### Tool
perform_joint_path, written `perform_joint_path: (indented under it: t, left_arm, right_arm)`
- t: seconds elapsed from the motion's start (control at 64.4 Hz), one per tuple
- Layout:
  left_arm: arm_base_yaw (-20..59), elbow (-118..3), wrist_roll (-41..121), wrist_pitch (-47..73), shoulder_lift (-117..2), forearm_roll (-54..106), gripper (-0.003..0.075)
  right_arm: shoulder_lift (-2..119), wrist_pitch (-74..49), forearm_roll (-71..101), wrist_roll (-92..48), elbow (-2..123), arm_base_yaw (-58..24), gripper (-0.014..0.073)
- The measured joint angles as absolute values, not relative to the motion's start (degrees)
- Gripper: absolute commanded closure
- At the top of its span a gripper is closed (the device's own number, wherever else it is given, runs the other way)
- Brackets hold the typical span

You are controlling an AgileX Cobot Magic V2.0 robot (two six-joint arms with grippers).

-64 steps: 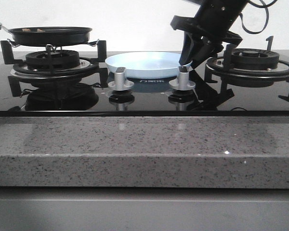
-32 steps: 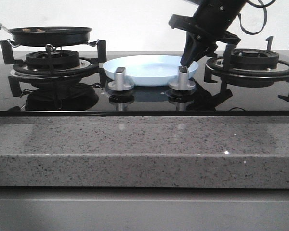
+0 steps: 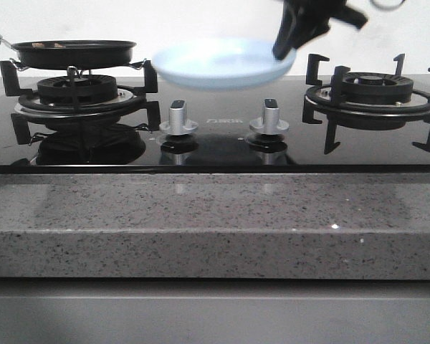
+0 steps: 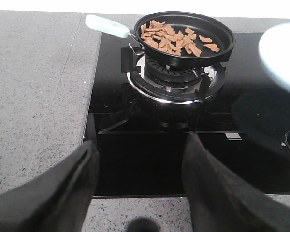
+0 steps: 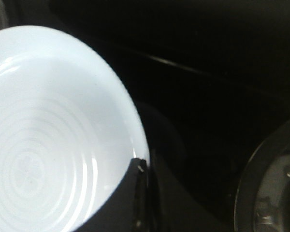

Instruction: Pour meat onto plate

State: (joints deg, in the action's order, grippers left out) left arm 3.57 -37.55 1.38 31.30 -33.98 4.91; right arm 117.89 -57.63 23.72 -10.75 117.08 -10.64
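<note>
the right tool [image 3: 285, 49] is clamped on the right-hand rim of the round, shallow, glossy pale-blue plate [image 3: 218, 63], holding it in the air above the black glass hob [image 3: 215, 147], clear of the two silver knobs [image 3: 179, 118] below it. in the right wrist view a dark finger [image 5: 135, 193] lies over the plate's rim, and the plate's inside is bare. the small flat reddish-brown meat pieces [image 4: 176, 39] lie in the black round frying pan [image 4: 186, 34] with its pale mint handle [image 4: 106, 25], which sits on the burner grate [image 4: 176, 77] toward the counter's left edge. the plate hangs between that burner and the right-hand burner grate [image 3: 373, 93], near the counter's far edge; it seems roughly level, though the front view blurs it. the left tool [image 4: 140, 188] hangs spread and holding nothing over the speckled grey stone counter [image 4: 34, 96] at its near edge.
</note>
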Motion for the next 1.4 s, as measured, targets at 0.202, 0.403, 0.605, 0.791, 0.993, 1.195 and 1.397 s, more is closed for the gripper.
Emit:
perform_joint_path:
  t: [0.202,0.403,0.605,0.791,0.993,1.195,1.397]
  left_arm:
    - [3.57,-37.55,1.38,31.30,-33.98,4.91,0.0336]
    - [3.57,-37.55,1.38,31.30,-33.98,4.91,0.0336]
    - [3.57,-37.55,1.38,31.30,-33.98,4.91,0.0336]
    - [3.57,-37.55,1.38,31.30,-33.98,4.91,0.0336]
    - [3.57,-37.55,1.38,31.30,-34.02,4.91,0.0336]
    - [3.57,-37.55,1.38,31.30,-34.11,4.79,0.0197]
    - [3.57,-39.76,1.38,31.59,-38.25,4.05,0.0147]
  right_arm:
    - [108.37,-56.96,23.72,-10.77,110.09,-10.64,0.0712]
    - [99.45,-51.95,23.72,-12.64,95.21,-11.88,0.0712]
    - [93.14,-46.04,24.03,-12.97,82.73,-13.82,0.0712]
    - [92.12,-44.44,24.17,-13.10,76.56,-14.12,0.0712]
    - [91.99,-44.15,24.17,-13.10,75.67,-14.12,0.0712]
    - [91.99,-44.48,24.17,-13.10,75.67,-14.12,0.0712]
    - [91.99,-44.69,24.17,-13.10,75.67,-14.12,0.0712]
